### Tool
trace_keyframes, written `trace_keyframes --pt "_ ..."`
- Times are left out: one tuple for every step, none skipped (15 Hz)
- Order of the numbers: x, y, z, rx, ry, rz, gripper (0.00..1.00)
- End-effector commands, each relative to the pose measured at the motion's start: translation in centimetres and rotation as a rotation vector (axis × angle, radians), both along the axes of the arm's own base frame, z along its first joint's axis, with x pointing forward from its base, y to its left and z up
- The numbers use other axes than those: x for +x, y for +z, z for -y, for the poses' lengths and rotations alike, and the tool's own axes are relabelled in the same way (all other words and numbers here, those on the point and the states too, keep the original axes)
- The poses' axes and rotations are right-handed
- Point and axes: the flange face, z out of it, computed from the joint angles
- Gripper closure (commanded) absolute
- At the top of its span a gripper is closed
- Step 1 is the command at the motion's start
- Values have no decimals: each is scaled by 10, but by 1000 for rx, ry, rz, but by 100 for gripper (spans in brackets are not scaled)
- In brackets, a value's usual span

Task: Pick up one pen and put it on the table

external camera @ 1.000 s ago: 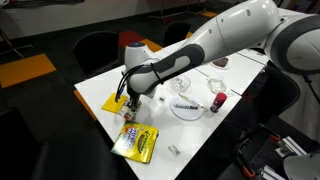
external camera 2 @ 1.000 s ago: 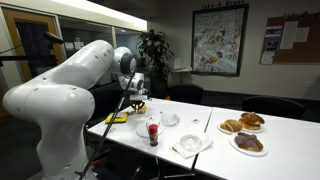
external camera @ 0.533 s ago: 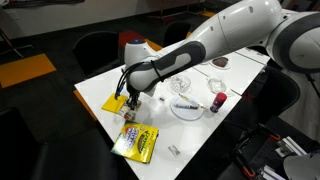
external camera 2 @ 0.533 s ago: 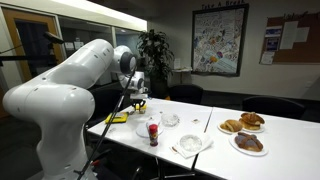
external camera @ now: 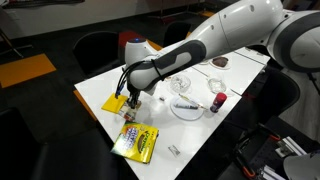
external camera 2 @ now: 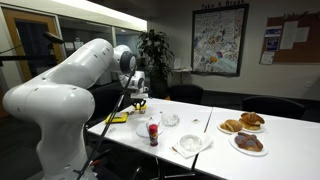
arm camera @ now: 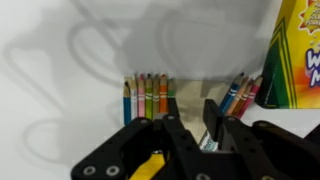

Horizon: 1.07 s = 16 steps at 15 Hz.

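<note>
My gripper (external camera: pixel 129 100) hangs low over the white table (external camera: pixel 190 135), near its far corner; it also shows in an exterior view (external camera 2: pixel 133 97). In the wrist view the two black fingers (arm camera: pixel 192 118) stand close together, with nothing held between them. Two rows of coloured pens lie on the table below, one to the left (arm camera: pixel 146 96) and one to the right (arm camera: pixel 240 95).
A yellow crayon box (external camera: pixel 135 143) lies near the table's front edge and shows in the wrist view (arm camera: pixel 296 60). A yellow sheet (external camera: pixel 113 104) lies beside the gripper. White plates (external camera: pixel 188 107), a red can (external camera: pixel 217 102) and plates of food (external camera 2: pixel 248 135) stand further along.
</note>
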Motion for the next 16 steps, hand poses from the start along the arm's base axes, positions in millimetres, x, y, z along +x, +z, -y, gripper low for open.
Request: trace_keyframes --pt "-4 1 5 -31 -10 -15 68" --pt "-4 -1 6 -33 -11 -18 69" --pt "-4 -3 6 -35 -13 -20 70" --pt "-4 -4 7 -36 -15 -24 69" --pt "-3 -6 8 -38 -16 -27 73" --pt "-3 -8 9 -40 -18 -30 72" --pt "-3 -9 10 -42 -19 -33 75" --pt "-3 -11 10 -45 -19 -37 74" --pt "-4 -13 10 -47 -18 -42 76" --pt "-4 -15 10 -50 -17 -48 76" --pt "-5 -16 10 -52 -15 -53 76" --pt "-5 -17 10 -54 -15 -57 77" --pt "-5 -19 10 -55 -14 -60 77" --pt "-5 -20 10 -56 -14 -62 79" --pt "-6 -21 10 -57 -14 -63 78" --pt "-5 -20 10 -57 -15 -62 78"
